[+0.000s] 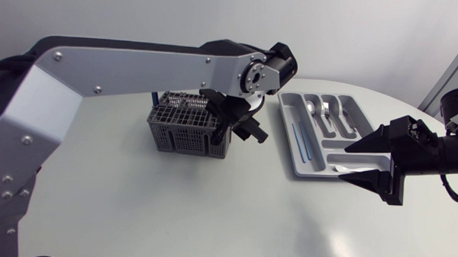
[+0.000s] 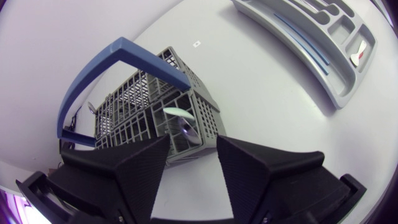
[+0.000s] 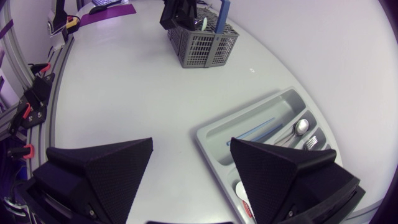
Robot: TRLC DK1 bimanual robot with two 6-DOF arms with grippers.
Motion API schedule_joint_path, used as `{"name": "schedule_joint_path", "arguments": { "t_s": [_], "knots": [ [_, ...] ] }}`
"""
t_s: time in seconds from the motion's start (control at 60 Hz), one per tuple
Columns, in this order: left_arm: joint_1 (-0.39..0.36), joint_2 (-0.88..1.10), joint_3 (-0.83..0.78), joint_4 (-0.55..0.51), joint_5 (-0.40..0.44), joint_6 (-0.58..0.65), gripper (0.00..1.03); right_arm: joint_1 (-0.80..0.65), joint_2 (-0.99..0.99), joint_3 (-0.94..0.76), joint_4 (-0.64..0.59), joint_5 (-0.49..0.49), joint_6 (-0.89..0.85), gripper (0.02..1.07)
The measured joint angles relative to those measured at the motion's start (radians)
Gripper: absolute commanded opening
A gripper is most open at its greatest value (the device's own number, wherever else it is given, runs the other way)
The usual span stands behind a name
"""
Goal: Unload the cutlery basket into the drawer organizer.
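Where the cutlery basket (image 1: 189, 127) stands: on the table (image 1: 173, 210), just under and ahead of the left hand (image 2: 193, 146).
Left hand: half open, holding nothing, above the basket's corner.
Shiny cutlery (image 2: 185, 126): upright in the basket cell nearest the left hand.
Drawer organizer (image 1: 286, 119): just ahead of the right hand (image 1: 344, 164).
Right hand: spread wide, holding nothing.
Spoon (image 3: 301, 127) and fork (image 3: 315, 142): lying in organizer slots ahead of the right hand.
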Motion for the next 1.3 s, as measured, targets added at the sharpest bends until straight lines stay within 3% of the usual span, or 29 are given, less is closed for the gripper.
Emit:
{"name": "schedule_joint_path", "arguments": {
  "t_s": [0.2,0.4,0.75,0.9,1.3],
  "knots": [
    [0.003,0.015,0.000,0.006,-0.008,-0.002,0.40,0.000,-0.002,-0.010,0.000,-0.003,0.000,0.92],
    [0.010,0.016,0.000,0.028,-0.024,-0.003,0.14,0.000,-0.003,-0.012,0.001,-0.003,0.000,0.92],
    [0.011,0.017,0.000,0.038,-0.045,-0.003,0.10,-0.003,-0.010,-0.031,0.015,-0.006,-0.002,0.92],
    [0.010,0.017,-0.002,0.042,-0.046,-0.003,0.03,-0.008,-0.010,-0.039,0.015,-0.007,-0.008,0.92],
    [-0.021,-0.032,-0.115,0.136,-0.109,0.001,0.03,-0.008,-0.010,-0.039,0.019,-0.011,-0.008,0.92]
  ]
}}
